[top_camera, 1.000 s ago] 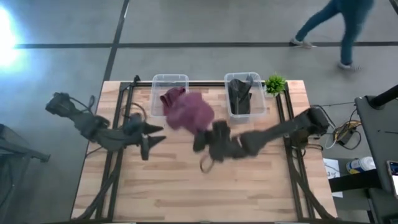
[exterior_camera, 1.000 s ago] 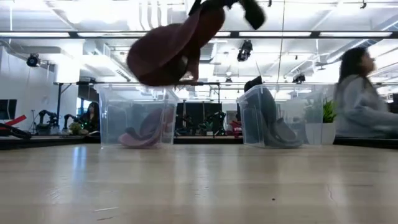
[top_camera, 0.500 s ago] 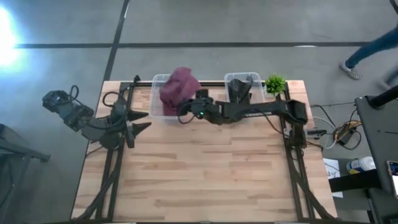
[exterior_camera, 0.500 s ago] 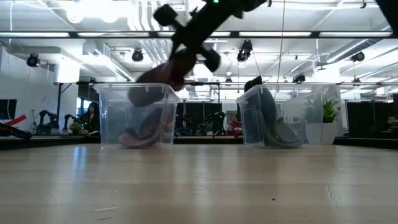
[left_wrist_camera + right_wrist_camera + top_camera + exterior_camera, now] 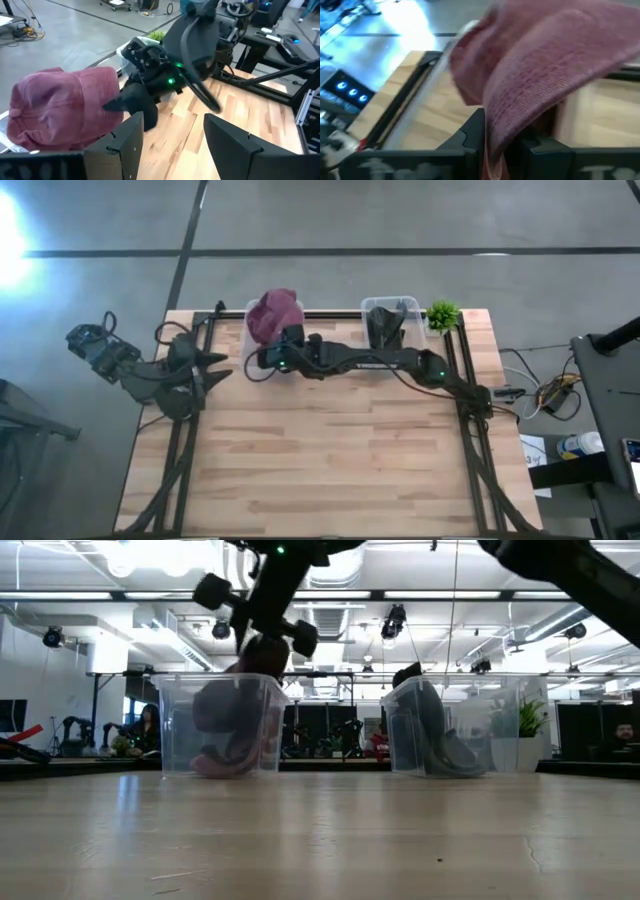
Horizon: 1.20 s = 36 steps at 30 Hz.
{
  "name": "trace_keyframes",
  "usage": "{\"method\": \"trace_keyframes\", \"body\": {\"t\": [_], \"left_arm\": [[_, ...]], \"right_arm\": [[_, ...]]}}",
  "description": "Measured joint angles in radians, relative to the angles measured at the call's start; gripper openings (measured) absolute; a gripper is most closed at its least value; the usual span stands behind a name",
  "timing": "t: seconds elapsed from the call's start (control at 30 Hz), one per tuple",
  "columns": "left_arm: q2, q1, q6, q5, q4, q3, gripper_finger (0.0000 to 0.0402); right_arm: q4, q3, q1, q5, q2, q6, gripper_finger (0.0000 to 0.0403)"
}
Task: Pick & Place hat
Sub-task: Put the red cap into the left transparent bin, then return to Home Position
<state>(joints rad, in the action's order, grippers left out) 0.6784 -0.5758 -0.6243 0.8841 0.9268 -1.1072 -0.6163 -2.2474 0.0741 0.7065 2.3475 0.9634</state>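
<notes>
A maroon cap is in my right gripper, which reaches across the table over the left clear bin. In the low view the cap hangs down inside that bin's walls, above another maroon hat lying on its floor. The right clear bin holds dark hats. My left gripper waits open near the table's left edge; its wrist view shows the cap just ahead. My right gripper is starting to open on the maroon cap, with a fold of cloth at its lower edge between the two fingers. The fingers come from the near-right, slanting down toward the far edge. The cap is lifted clear and droops into the left bin.
A small green plant stands at the table's far right corner beside the right bin. Black frame rails run along both table sides. The bare wooden tabletop spreads over the near half.
My right gripper has swung from the middle of the table toward the far-left, over the left bin, then dropped, carrying the cap down between the bin's walls. My left arm has drawn back toward the table's left edge. A person beyond the table has walked out of view.
</notes>
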Motion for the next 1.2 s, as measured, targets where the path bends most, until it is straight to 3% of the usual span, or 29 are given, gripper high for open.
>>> {"method": "trace_keyframes", "body": {"t": [0.1,0.2,0.37,0.67,0.93,1.1,1.2], "left_arm": [[-0.019,0.000,0.013,0.000,0.000,0.000,0.0202],[-0.033,0.000,0.022,0.001,0.000,0.000,0.0202],[-0.041,0.000,0.025,0.009,0.002,0.000,0.0202],[-0.039,0.000,0.025,0.020,0.004,0.001,0.0202],[-0.031,0.001,-0.011,0.057,0.002,0.023,0.0202],[-0.019,0.001,-0.025,0.059,0.001,0.033,0.0202],[-0.006,0.002,-0.024,0.058,0.000,0.034,0.0202]], "right_arm": [[-0.024,-0.104,-0.012,-0.034,0.053,-0.050,0.0054],[-0.028,-0.096,-0.025,-0.040,0.059,-0.053,0.0066],[-0.177,-0.100,-0.023,-0.043,0.056,-0.006,0.0113],[-0.200,-0.111,-0.067,-0.026,0.028,-0.127,0.0189],[-0.226,-0.109,-0.128,0.023,-0.005,-0.130,0.0195],[-0.222,-0.108,-0.131,-0.179,-0.016,-0.209,0.0194],[-0.257,-0.105,-0.152,-0.117,-0.016,-0.213,0.0190]]}}
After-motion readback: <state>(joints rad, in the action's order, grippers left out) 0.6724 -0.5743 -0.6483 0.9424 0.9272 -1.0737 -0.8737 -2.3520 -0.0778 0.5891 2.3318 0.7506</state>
